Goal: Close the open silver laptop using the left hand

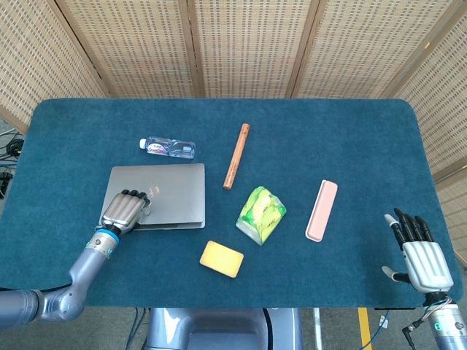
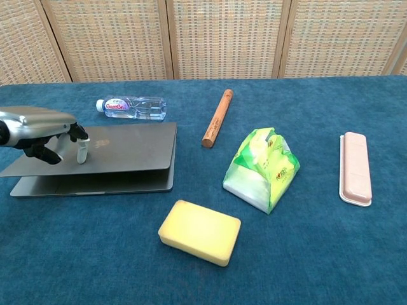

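We log the blue-carpeted table (image 1: pixel 350 131) filling most of the head view, with woven screen panels (image 1: pixel 248 44) across the upper edge of the frame.

Silver laptop (image 1: pixel 164 191): left of centre in the head view, lid nearly down. In the chest view a thin wedge of gap remains along the front edge between lid and base, wider toward the left of the frame.

Left hand (image 1: pixel 124 211): comes in from the lower left corner, palm down on the lid near its front left part. Fingers curl downward, fingertips (image 2: pixel 81 154) touching the lid surface; it grips nothing, only presses.

Right hand (image 1: pixel 419 255): lower right corner of the head view, inside the table edge, fingers spread apart and straight, holding nothing. We do not see it in the chest view.

Green tissue pack (image 1: pixel 260 213): centre of the frame, just right of the laptop but apart from it.

Wooden rolling pin (image 1: pixel 236 155): above the pack, slanted, near the laptop's upper right corner.

Pink case (image 1: pixel 322 210): right of centre, lying lengthwise, slightly tilted.

Yellow sponge (image 1: pixel 221 259): below the laptop's right corner, near the front table edge.

Water bottle (image 1: pixel 168 148): on its side, just above the laptop's rear edge.
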`<action>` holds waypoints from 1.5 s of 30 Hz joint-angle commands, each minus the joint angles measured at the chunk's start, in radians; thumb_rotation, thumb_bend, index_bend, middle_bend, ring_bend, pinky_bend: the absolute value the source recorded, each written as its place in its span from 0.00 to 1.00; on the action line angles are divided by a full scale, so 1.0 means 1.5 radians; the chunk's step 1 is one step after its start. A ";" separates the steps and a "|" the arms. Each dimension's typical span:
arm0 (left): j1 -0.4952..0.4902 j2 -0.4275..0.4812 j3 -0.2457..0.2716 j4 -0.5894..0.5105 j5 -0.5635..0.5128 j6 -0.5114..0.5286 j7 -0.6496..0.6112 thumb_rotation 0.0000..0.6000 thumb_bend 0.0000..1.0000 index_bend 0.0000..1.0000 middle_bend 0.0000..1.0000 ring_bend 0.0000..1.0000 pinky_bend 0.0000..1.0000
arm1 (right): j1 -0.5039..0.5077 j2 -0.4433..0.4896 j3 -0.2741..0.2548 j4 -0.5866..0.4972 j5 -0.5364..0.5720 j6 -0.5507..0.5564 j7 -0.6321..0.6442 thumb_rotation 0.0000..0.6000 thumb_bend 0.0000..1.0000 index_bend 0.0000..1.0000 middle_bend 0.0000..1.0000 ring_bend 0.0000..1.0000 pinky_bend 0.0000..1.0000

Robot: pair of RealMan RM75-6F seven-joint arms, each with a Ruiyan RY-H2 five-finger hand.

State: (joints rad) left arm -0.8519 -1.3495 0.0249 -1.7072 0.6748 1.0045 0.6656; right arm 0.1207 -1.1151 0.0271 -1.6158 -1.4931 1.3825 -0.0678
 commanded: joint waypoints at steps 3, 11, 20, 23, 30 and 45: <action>0.001 -0.021 0.007 0.019 -0.009 -0.005 0.015 1.00 0.97 0.44 0.26 0.21 0.21 | 0.000 0.000 0.000 0.000 0.000 0.001 0.000 1.00 0.09 0.00 0.00 0.00 0.00; 0.001 -0.043 0.007 0.042 -0.025 -0.012 0.024 1.00 0.97 0.44 0.26 0.21 0.21 | -0.001 0.001 0.001 0.001 -0.003 0.004 0.004 1.00 0.09 0.00 0.00 0.00 0.00; 0.029 0.031 -0.037 -0.044 0.041 0.036 -0.051 1.00 0.92 0.44 0.26 0.21 0.21 | -0.002 0.000 0.001 0.002 -0.004 0.006 0.004 1.00 0.09 0.00 0.00 0.00 0.00; 0.046 0.059 -0.048 -0.073 0.059 0.062 -0.075 1.00 0.83 0.44 0.19 0.19 0.21 | -0.003 0.000 0.001 0.002 -0.004 0.007 0.003 1.00 0.09 0.00 0.00 0.00 0.00; 0.113 0.075 -0.035 -0.084 0.137 0.133 -0.141 1.00 0.53 0.35 0.00 0.01 0.16 | -0.002 -0.004 0.000 0.001 -0.006 0.006 -0.003 1.00 0.09 0.00 0.00 0.00 0.00; 0.328 -0.016 0.048 0.076 0.378 0.360 -0.273 1.00 0.32 0.00 0.00 0.00 0.00 | -0.001 -0.019 -0.002 0.002 -0.010 0.008 -0.034 1.00 0.09 0.00 0.00 0.00 0.00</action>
State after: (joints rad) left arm -0.3988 -1.3389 0.0718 -1.6387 1.2028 1.4919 0.2414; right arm 0.1201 -1.1422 0.0245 -1.6134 -1.5080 1.3942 -0.1178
